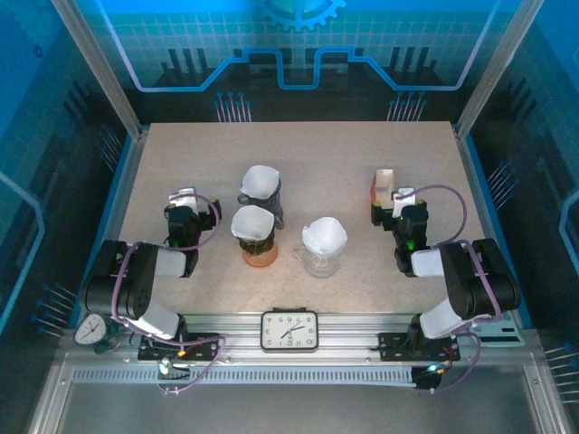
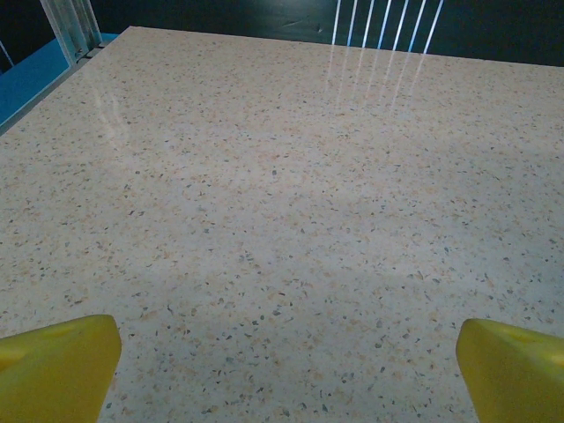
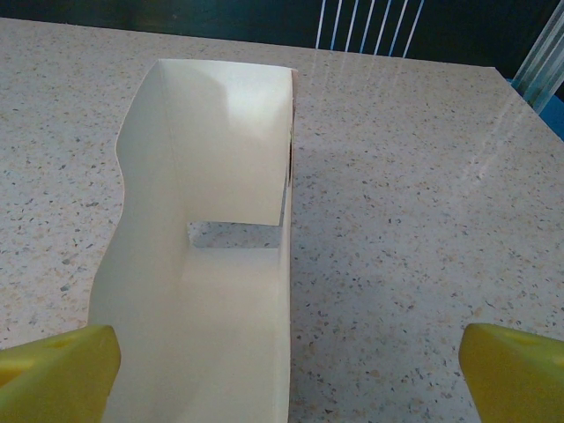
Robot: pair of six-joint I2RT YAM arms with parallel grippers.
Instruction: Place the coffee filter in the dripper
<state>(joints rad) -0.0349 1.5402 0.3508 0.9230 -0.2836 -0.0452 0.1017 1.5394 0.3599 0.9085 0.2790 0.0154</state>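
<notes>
The left gripper (image 1: pixel 185 195) and right gripper (image 1: pixel 403 193) both stand wide open, holding nothing. A white paper coffee filter (image 1: pixel 324 233) already sits in the clear glass dripper (image 1: pixel 322 263) at mid-table, and the grey dripper (image 1: pixel 272 213) and orange dripper (image 1: pixel 261 257) to its left hold filters too. The open white cardboard box (image 3: pixel 203 300) just beyond the right gripper looks empty. If a filter needs seating, nudge it gently at the rim without tipping the dripper.

The left arm (image 1: pixel 136 287) sits folded at the lower left of the top view. Its elbow is bent and its forearm reaches up the frame to the left gripper (image 1: pixel 185 196), left of centre. The right arm (image 1: pixel 466 285) mirrors this pose at the lower right and ends in the right gripper (image 1: pixel 403 195), right of centre. Both wrists point toward the top of the frame. In each wrist view the yellow fingers (image 2: pixel 62 366) (image 3: pixel 515 370) show in the two bottom corners, with the jaws spread wide apart.
</notes>
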